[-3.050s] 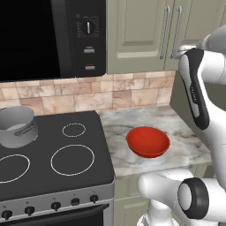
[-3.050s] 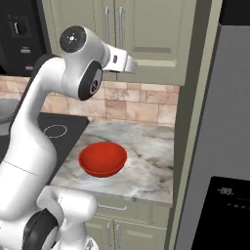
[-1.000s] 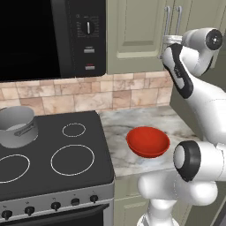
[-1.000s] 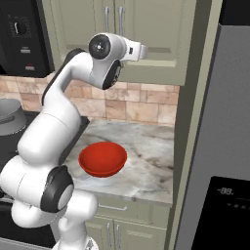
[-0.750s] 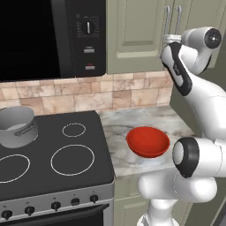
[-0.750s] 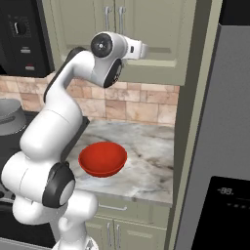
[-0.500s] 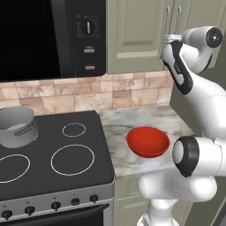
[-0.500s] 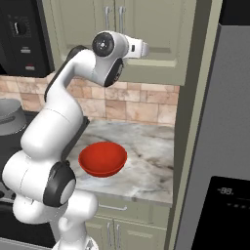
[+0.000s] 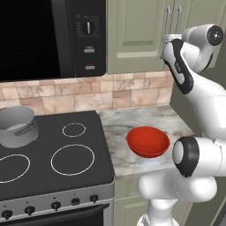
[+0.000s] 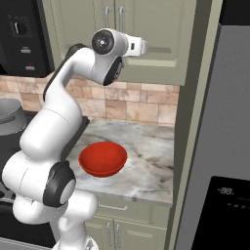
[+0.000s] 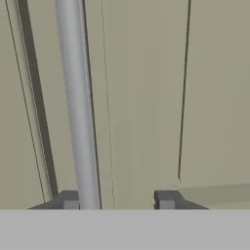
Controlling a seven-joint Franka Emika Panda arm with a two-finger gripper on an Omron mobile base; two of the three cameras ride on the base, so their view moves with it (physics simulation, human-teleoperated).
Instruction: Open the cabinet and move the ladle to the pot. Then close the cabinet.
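Against the cabinet, the end effector stands part-open, holding nothing; the bar handle hugs one fingertip and could slip out.

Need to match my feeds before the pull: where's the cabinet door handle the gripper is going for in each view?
Left base view: silver bar handle, top right, above the wrist.
Right base view: handle, top centre.
Hand view: handle, left of centre, beside one fingertip.
Shared landmark: cabinet.
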